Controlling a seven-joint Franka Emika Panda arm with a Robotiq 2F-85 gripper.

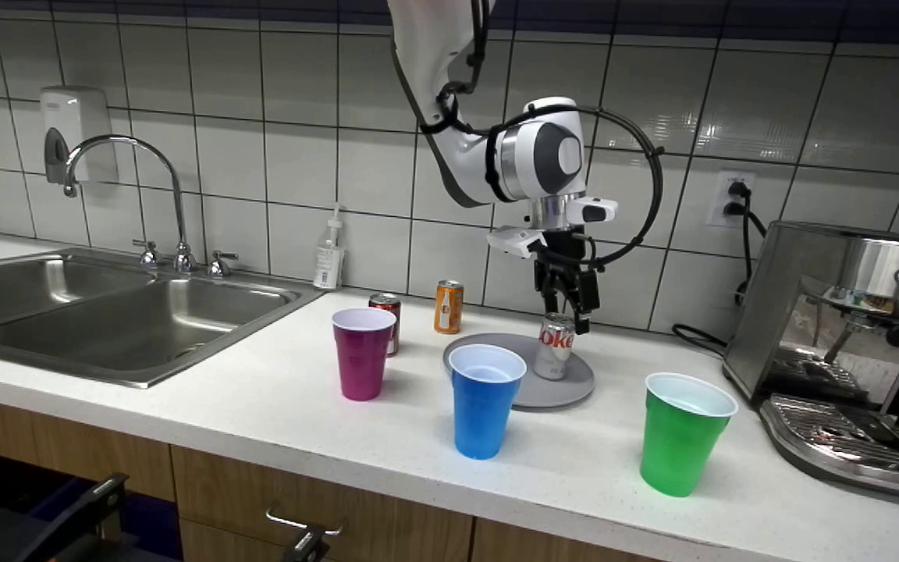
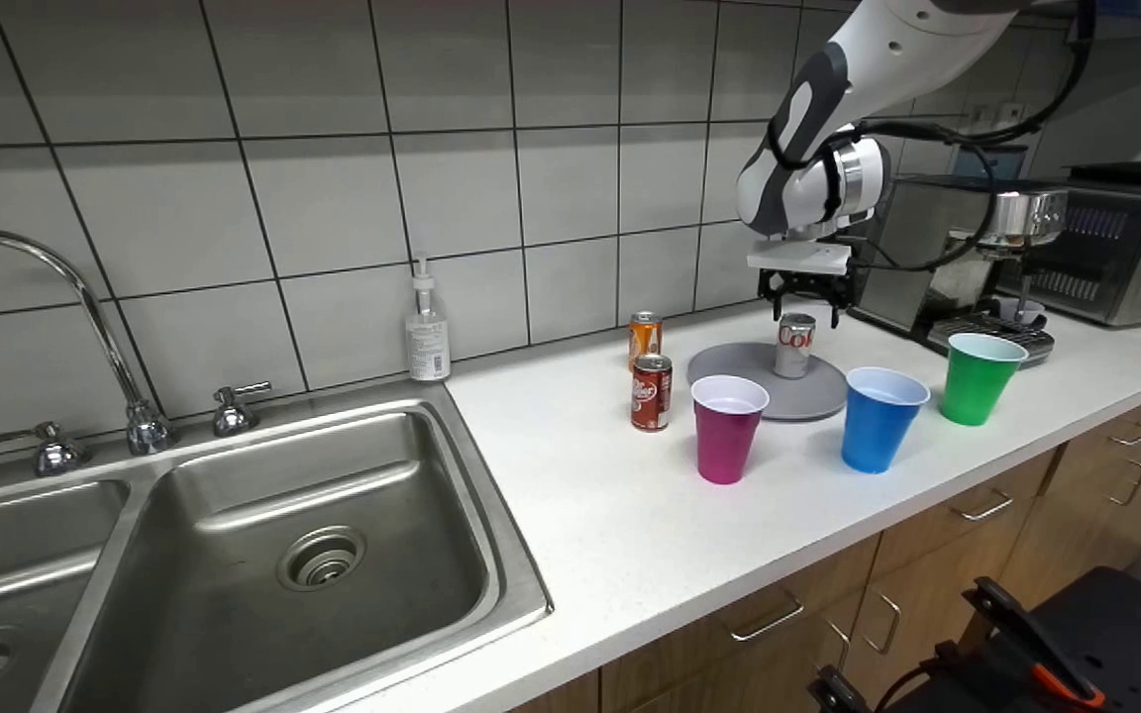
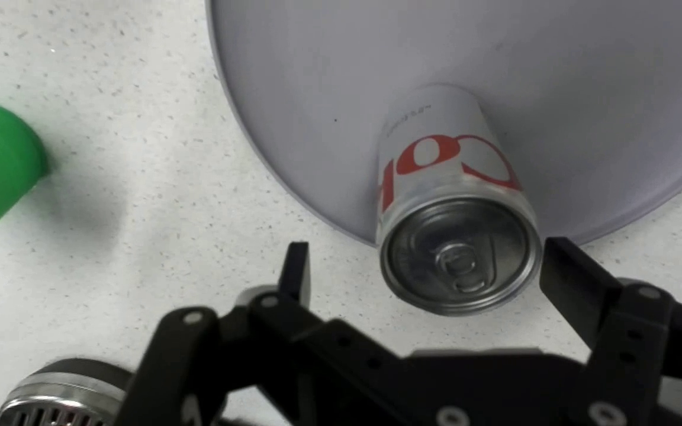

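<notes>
A silver Coke can (image 3: 436, 154) with red lettering stands upright on a round grey plate (image 3: 317, 118), near the plate's edge. Both exterior views show the can (image 1: 555, 355) (image 2: 792, 349) and the plate (image 1: 539, 396) (image 2: 744, 371). My gripper (image 3: 427, 257) points down over the can's top, jaws wide apart. In the wrist view the lid appears between the fingers, close to the right finger (image 3: 581, 284) and with a wide gap to the left one. Whether the right finger touches the can I cannot tell. In an exterior view the open gripper (image 2: 806, 319) straddles the can's upper end.
A purple cup (image 1: 361, 359), a blue cup (image 1: 485, 410) and a green cup (image 1: 684, 441) stand in front of and beside the plate. Left are an orange can (image 2: 645, 337) and a dark red can (image 2: 651, 396). A coffee machine (image 1: 801, 289) stands right; a sink (image 2: 333, 475) left.
</notes>
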